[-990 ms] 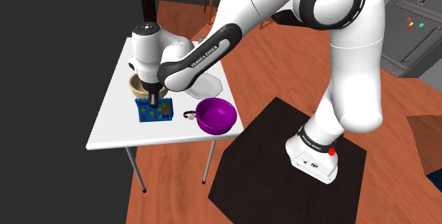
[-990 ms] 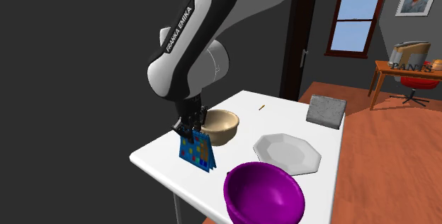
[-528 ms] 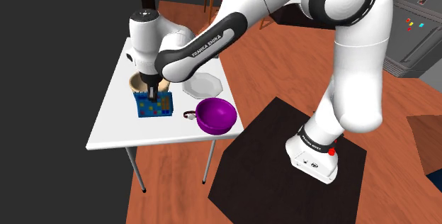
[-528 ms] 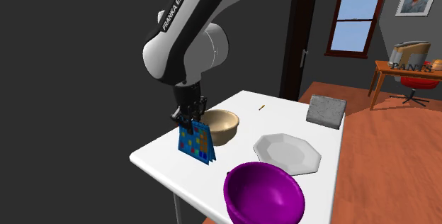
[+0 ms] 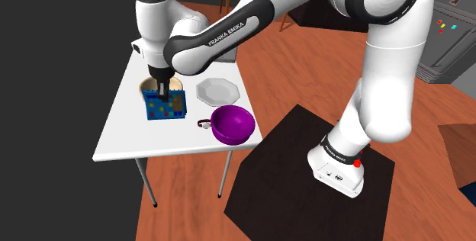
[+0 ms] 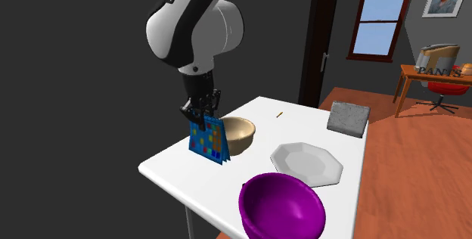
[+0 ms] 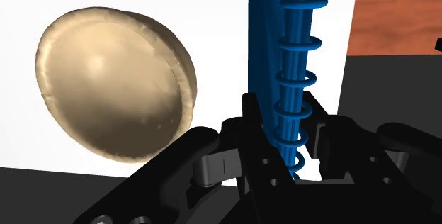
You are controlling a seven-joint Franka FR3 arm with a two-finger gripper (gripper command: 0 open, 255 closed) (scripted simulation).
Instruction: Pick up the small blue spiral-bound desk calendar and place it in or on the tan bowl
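The small blue spiral-bound calendar (image 5: 165,105) (image 6: 209,142) with coloured squares hangs in the air above the white table (image 5: 120,136), clasped at its spiral top by my black gripper (image 5: 162,92) (image 6: 201,115), which is shut on it. In the wrist view the blue spiral binding (image 7: 292,102) runs between my fingers (image 7: 249,127). The tan bowl (image 5: 148,87) (image 6: 240,134) (image 7: 113,93) stands on the table just behind and beside the hanging calendar, which is lifted level with the bowl's rim.
A purple bowl (image 5: 233,123) (image 6: 283,206) sits at the table's near corner with a small ring-shaped object (image 5: 204,123) beside it. A white plate (image 5: 218,91) (image 6: 307,162) lies in the middle. A grey block (image 6: 348,119) stands at the far end.
The arm has risen, carrying the calendar up off the table and a little toward the tan bowl. The bowl and other items have not moved.
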